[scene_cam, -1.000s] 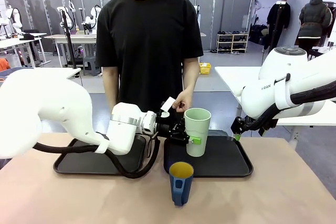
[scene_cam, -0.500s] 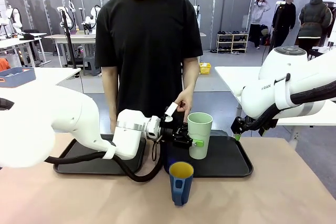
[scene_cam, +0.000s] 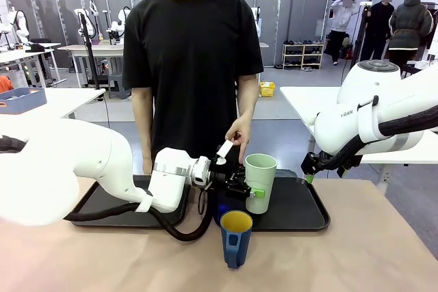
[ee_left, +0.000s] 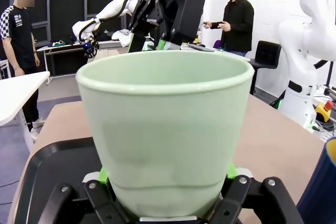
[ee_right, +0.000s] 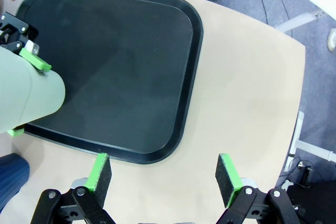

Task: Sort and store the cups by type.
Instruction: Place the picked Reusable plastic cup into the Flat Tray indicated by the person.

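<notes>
Left gripper [scene_cam: 246, 187] pinches the green tumbler [scene_cam: 261, 177] low near its base, upright over the left end of the black tray [scene_cam: 304, 211]. The blue mug [scene_cam: 236, 239] stands on the table just in front, so a careless pull-back could clip it. That low hold on a tapered wall could let the tumbler tip. Right gripper [ee_right: 165, 174] hangs spread and empty beside the tray.
</notes>
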{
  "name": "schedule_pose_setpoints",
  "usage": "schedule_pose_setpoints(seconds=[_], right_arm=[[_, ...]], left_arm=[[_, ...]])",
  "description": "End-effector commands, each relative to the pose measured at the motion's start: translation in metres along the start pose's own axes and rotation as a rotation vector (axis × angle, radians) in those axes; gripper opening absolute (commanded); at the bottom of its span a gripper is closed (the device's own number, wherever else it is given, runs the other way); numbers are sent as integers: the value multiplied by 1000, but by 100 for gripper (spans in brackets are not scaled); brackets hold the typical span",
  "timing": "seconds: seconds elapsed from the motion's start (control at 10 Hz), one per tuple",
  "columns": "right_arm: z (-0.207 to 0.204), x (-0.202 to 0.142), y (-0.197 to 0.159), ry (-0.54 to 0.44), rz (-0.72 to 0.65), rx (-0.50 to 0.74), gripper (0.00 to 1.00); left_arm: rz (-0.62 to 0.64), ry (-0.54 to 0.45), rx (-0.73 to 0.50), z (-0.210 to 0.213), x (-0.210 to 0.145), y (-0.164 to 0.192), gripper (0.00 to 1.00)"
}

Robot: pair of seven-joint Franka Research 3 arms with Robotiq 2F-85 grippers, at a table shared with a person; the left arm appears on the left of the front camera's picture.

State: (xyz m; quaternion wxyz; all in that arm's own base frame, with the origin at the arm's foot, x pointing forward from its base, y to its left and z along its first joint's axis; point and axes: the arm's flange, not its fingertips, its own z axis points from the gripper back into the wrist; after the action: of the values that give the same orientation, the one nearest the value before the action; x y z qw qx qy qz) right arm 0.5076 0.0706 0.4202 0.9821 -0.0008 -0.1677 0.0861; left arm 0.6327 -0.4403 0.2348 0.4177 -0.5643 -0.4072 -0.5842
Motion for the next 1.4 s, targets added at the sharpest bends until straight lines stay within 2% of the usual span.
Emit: schedule_pose_setpoints(seconds=[0.0,0.3,0.6,1.2,1.3], right_arm=[[-1,0,-1,-5,4,-3,100],[-1,0,-1,-5,4,-3,100],[-1,0,-1,-5,4,-3,100],[-1,0,-1,-5,4,-3,100],[-1,0,-1,-5,4,-3,100]], left_arm=[[20,8,9,-2,-1,8,85],[-15,-7,8,3,-10,11,85],[-47,-27,64,8,-16,17,85],[-51,-37,113,15,-25,19,85],[-41,-38,108,16,-26,17,96]])
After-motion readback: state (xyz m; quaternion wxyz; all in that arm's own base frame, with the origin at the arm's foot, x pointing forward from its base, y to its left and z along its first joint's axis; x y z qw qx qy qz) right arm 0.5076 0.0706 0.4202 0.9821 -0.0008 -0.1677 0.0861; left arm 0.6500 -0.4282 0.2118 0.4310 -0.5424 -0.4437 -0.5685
